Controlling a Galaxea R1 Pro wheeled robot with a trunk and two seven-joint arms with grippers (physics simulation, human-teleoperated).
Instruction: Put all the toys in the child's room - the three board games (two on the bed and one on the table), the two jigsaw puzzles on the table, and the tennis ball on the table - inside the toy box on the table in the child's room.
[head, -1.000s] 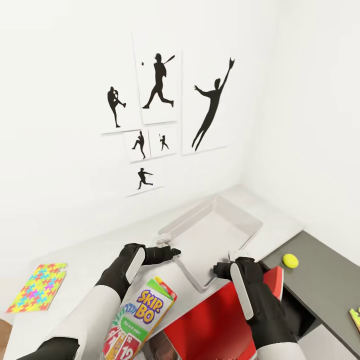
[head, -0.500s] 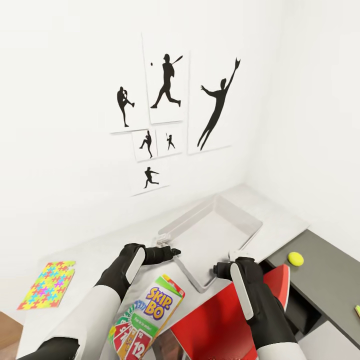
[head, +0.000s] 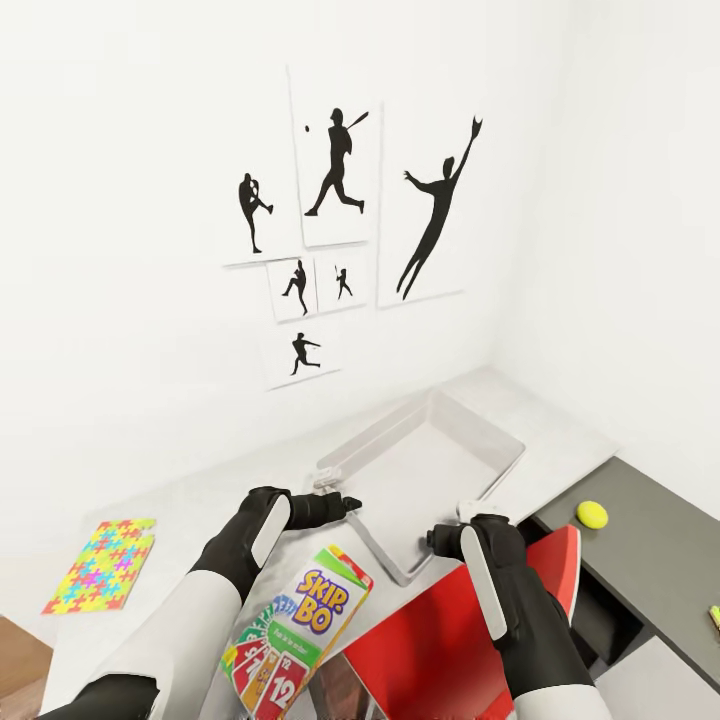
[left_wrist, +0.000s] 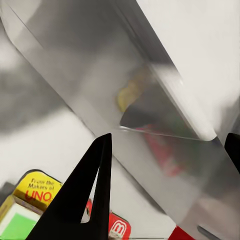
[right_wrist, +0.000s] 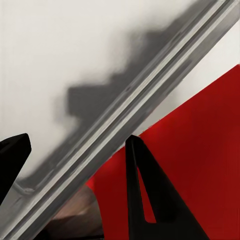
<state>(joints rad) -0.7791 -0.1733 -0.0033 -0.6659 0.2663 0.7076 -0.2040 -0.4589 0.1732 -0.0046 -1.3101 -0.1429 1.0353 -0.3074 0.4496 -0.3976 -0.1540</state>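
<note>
The toy box (head: 425, 470) is held above the table (head: 190, 500) by both grippers, angled, its far end close to the wall corner; bare glossy tabletop lies open to its left. Its walls are pale, translucent plastic with a rolled rim, low and sloping outward.

The left gripper (head: 340, 503) hangs at the box's near left edge, and in the left wrist view its black fingers (left_wrist: 82, 195) stand spread apart with the box's wall between them. The right gripper (head: 440, 540) sits at the near rim; its fingers (right_wrist: 145, 200) are likewise parted, with the rim between them.

Below the arms a card box (head: 300, 630) reads "SKIP-BO"; its side says "From the Makers of UNO". Right of it stands a plain red chair (head: 440, 640).

A jigsaw puzzle (head: 100, 565), a flat square of bright interlocking pieces, lies at the table's left edge. A yellow-green tennis ball (head: 592, 514) rests on the lower dark grey unit (head: 650, 560) to the right. Black baseball silhouettes (head: 340, 170) hang on the white wall.
</note>
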